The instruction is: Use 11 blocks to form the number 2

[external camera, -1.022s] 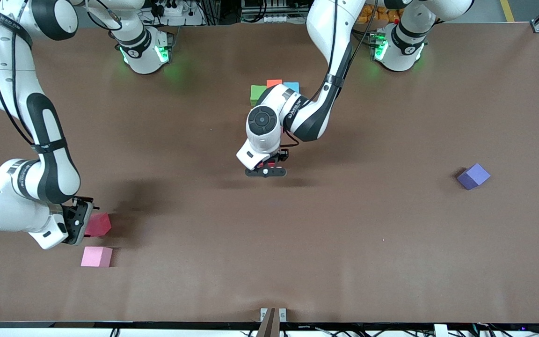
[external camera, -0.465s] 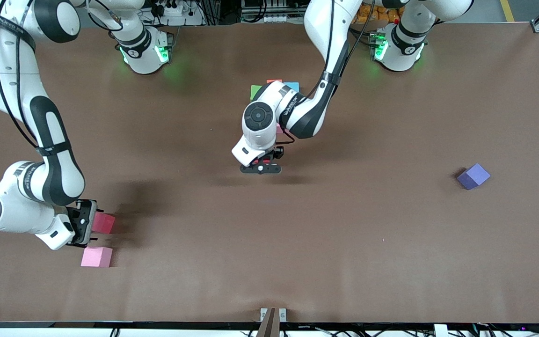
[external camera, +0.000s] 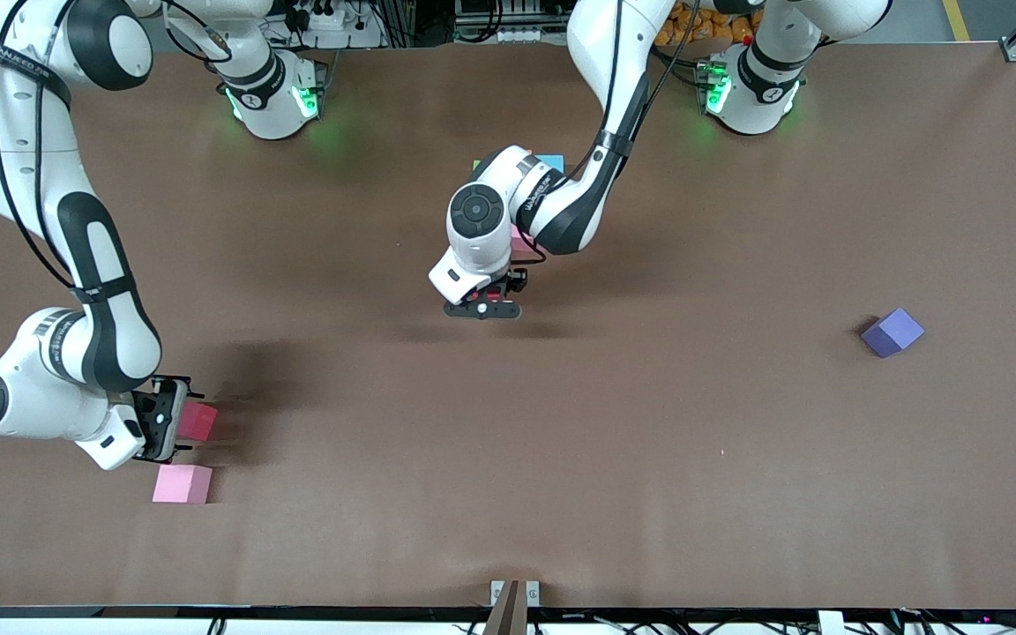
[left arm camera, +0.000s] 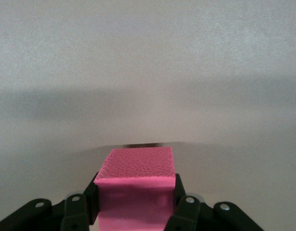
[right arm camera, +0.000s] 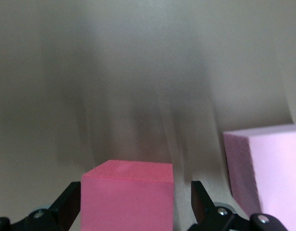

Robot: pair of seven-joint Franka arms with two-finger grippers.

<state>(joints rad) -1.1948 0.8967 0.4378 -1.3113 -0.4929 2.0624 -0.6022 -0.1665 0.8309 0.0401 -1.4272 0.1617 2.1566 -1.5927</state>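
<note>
Left gripper (external camera: 482, 310): clamps your pink-red block (left arm camera: 137, 185), arm hides built cubes (external camera: 550, 162)
Right gripper (external camera: 175, 422): spread around red block (external camera: 197, 422), pale pink block (external camera: 182, 484) just beside

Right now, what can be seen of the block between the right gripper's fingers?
The red block is a small matte cube of what looks like foam, deep pink-red, edges crisp and undamaged. It rests on the brown table at the right arm's end, just farther from the front camera than the pale pink block, apart from it. The right gripper straddles it with fingers open, one on each side, not yet closed on it.
</note>
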